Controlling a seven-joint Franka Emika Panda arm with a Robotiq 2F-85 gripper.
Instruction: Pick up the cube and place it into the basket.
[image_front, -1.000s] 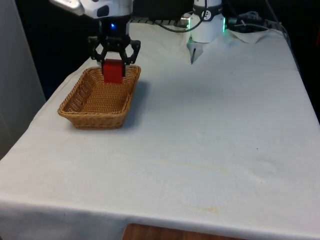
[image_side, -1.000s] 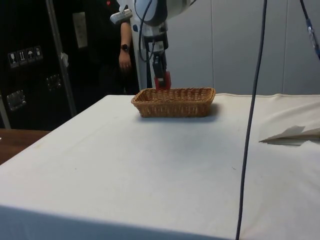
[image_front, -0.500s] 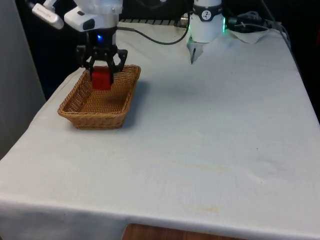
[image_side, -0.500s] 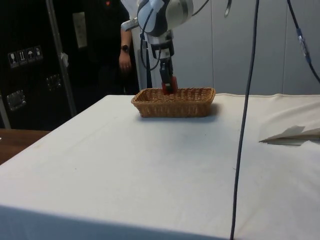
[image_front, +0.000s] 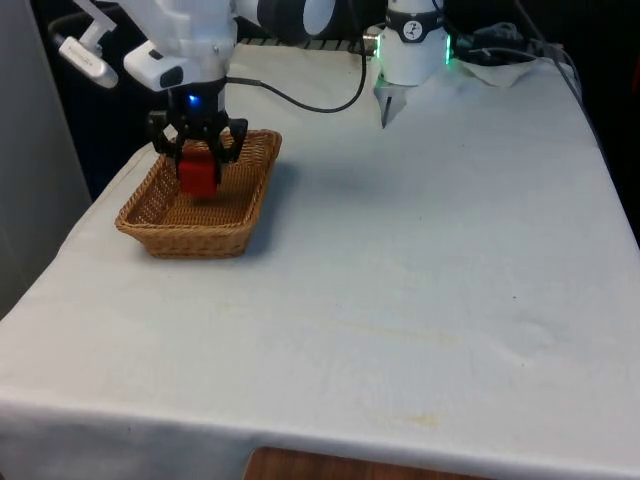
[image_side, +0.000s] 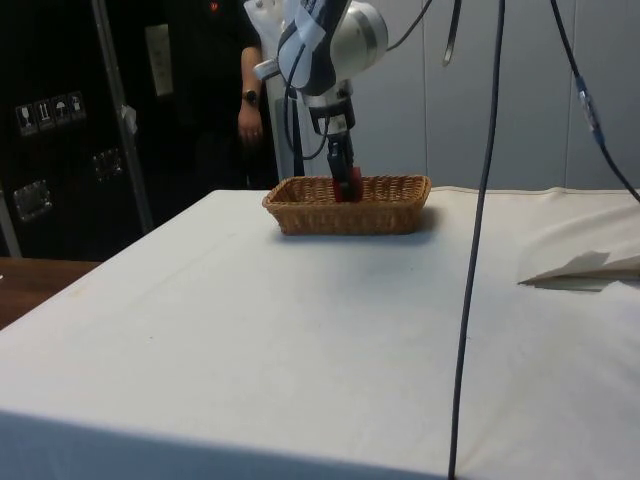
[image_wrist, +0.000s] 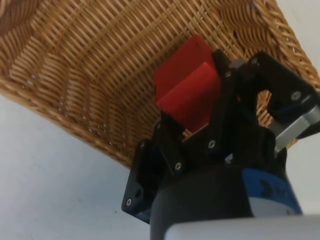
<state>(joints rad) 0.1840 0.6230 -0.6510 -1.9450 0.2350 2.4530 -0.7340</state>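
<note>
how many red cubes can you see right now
1. The red cube is held between the gripper fingers, inside the wicker basket near its far end. None others show.

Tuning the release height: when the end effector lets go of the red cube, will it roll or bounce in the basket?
The red cube has flat faces, so it probably settles rather than rolls. It looks rigid, undeformed in the end effector. The woven basket floor likely damps any bounce, and its walls should contain it.
</note>
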